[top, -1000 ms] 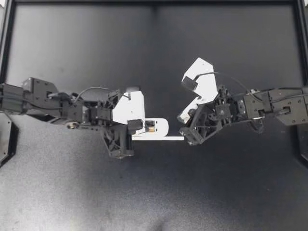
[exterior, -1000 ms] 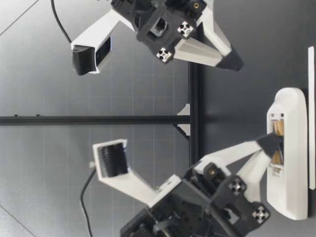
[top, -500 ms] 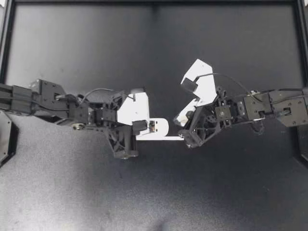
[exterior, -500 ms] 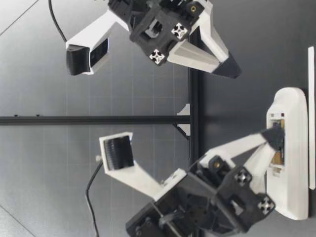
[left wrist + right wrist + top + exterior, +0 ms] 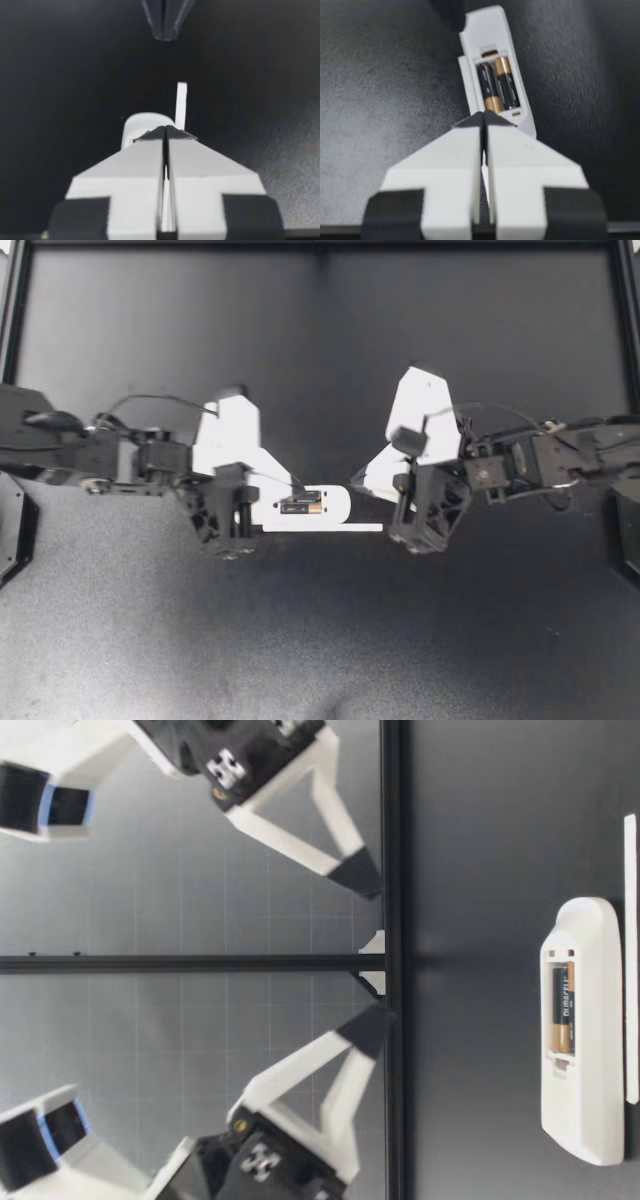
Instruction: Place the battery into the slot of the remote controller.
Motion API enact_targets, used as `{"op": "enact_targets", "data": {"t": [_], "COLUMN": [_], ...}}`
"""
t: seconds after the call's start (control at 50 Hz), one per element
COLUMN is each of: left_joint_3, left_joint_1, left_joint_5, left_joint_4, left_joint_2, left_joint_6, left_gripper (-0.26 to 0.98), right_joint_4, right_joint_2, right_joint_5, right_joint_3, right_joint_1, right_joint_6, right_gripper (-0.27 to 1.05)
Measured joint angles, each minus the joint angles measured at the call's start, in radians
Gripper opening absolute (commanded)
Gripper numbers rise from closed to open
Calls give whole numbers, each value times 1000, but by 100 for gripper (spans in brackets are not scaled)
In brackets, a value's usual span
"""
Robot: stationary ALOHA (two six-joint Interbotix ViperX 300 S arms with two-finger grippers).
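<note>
While the battery (image 5: 300,505) sits in the remote controller (image 5: 338,506) on the black table (image 5: 320,360), my left gripper (image 5: 290,485) and right gripper (image 5: 360,478) hang above, jaws pressed together; a gridded grey wall (image 5: 150,920) stands behind.

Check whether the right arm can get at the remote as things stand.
Probably yes: the remote lies ahead of my right gripper, nothing between them. Its fingers are shut, so they would need to open first.

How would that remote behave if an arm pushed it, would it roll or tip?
Probably it would slide, not roll: the remote lies flat on the table. It looks like a stiff hard shell. Tipped over, the batteries might drop out, since their slot is uncovered.
</note>
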Motion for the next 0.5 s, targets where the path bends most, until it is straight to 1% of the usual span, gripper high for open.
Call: {"op": "enact_targets", "data": {"t": [0.2, 0.5], "left_joint_3": [21, 29], "left_joint_1": [0, 0], "left_joint_5": [-40, -49], "left_joint_4": [0, 0], "left_joint_2": [-48, -51], "left_joint_6": [5, 11], "left_gripper": [-18, -18], "right_joint_4": [0, 0], "right_joint_2": [-11, -11], "right_joint_5": [-3, -5], "right_joint_3": [-2, -6], "right_joint_1": [5, 5], "right_joint_6": [-40, -41], "right_gripper": [-11, -11]}}
